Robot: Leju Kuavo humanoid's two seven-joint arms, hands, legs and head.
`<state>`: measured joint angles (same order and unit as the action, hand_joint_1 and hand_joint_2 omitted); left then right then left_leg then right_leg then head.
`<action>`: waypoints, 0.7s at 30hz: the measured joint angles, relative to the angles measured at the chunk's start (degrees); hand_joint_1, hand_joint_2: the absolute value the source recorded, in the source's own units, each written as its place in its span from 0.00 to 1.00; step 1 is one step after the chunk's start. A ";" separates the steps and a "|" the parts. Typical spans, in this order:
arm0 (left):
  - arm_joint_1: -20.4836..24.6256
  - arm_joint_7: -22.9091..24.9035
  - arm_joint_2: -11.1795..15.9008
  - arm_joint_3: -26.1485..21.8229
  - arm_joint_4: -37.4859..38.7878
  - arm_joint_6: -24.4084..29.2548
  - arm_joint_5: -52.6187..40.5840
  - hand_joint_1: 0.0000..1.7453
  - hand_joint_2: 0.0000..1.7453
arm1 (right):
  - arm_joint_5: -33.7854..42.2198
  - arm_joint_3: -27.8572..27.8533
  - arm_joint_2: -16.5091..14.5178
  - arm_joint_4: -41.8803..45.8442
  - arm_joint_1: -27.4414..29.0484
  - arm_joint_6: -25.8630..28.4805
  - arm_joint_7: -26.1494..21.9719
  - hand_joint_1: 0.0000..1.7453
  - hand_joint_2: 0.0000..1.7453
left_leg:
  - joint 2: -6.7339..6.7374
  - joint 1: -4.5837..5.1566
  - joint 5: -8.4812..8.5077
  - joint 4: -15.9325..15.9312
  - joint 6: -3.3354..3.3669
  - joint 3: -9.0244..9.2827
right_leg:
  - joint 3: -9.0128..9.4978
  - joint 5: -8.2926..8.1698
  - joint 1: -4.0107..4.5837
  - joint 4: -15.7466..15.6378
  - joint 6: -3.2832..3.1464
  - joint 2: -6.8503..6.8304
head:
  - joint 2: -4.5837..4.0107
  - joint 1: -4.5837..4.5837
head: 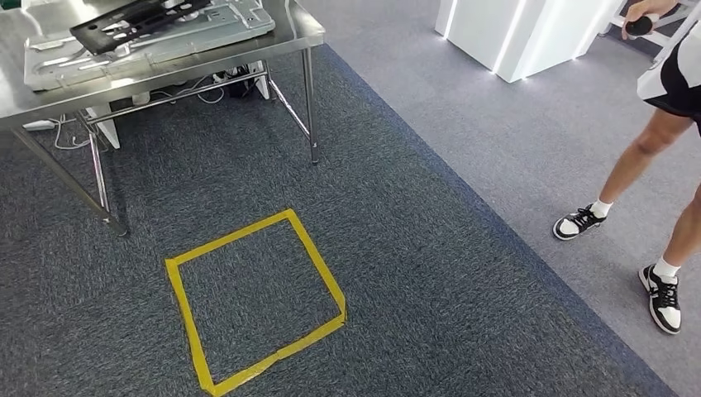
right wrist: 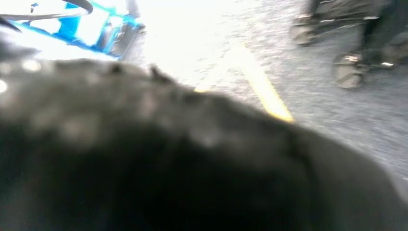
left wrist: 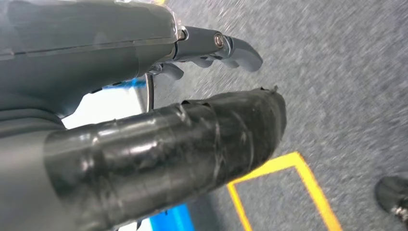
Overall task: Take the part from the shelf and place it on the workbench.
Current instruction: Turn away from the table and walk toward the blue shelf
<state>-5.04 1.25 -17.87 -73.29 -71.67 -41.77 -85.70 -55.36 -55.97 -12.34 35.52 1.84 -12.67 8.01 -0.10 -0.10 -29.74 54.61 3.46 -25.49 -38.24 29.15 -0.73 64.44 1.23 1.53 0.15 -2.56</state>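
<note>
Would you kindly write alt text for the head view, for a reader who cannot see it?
A yellow tape square marks dark grey carpet in front of a steel workbench carrying a black part on a pale tray. A person in black-and-white shoes stands at the right.

Grey left hand, black-taped thumb

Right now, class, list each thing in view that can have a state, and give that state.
Workbench: standing, loaded with a metal tray.
Metal tray: lying flat, a black part on it.
Black part: resting on the tray.
Yellow tape square: stuck to the carpet, nothing inside.
Left hand: fingers extended, holding nothing.
Right hand: blurred, state unclear.
</note>
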 joint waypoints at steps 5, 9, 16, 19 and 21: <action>-0.22 -10.04 1.91 -0.03 1.82 1.98 0.21 0.00 0.00 | 0.06 -0.21 0.40 -0.76 -0.53 -3.17 -14.19 0.00 0.00 | 3.41 0.48 2.67 1.19 -0.01 -4.99 | 1.14 2.13 -0.51 9.41 1.05 -1.53 | 0.00 0.05; -1.37 -28.05 5.08 -0.03 4.79 5.16 0.08 0.00 0.00 | 3.06 0.59 -0.37 3.04 -1.19 -10.03 -27.00 0.00 0.00 | 5.51 0.62 4.14 2.97 -0.99 -7.57 | 13.47 2.30 -0.06 -5.91 0.17 -4.55 | 0.00 0.04; -2.18 -26.10 9.19 -0.02 10.51 7.64 0.02 0.00 0.00 | 4.18 4.48 -2.24 9.09 0.63 -12.20 -23.82 0.00 0.00 | 1.60 -0.16 -2.75 10.30 -3.40 -10.13 | 11.38 -0.10 0.34 -9.28 -3.12 -2.98 | 0.00 0.01; -1.46 -14.27 8.06 -0.14 10.23 4.31 0.01 0.00 0.00 | 0.61 4.75 -0.44 3.79 0.90 -5.81 -19.47 0.00 0.00 | 0.58 -0.18 -6.47 18.54 -3.19 -10.95 | 8.15 -2.17 0.59 -8.71 -3.25 -1.66 | 0.00 0.01; -0.46 -8.46 6.79 -0.17 9.50 3.24 0.00 0.00 0.00 | -1.42 4.39 1.14 -0.58 0.68 -2.56 -17.10 0.00 0.00 | 0.21 -0.18 -3.51 15.93 -2.79 -7.71 | 5.76 -3.50 0.57 -7.95 -2.99 -0.61 | 0.00 0.01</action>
<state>-5.50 -7.21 -11.08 -73.46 -62.17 -38.53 -85.70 -56.78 -51.58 -11.20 34.94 2.53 -15.22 -9.09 0.10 -0.28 -33.25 70.53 0.67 -33.20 -32.47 25.66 -0.17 56.48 -1.76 0.92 0.15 -2.56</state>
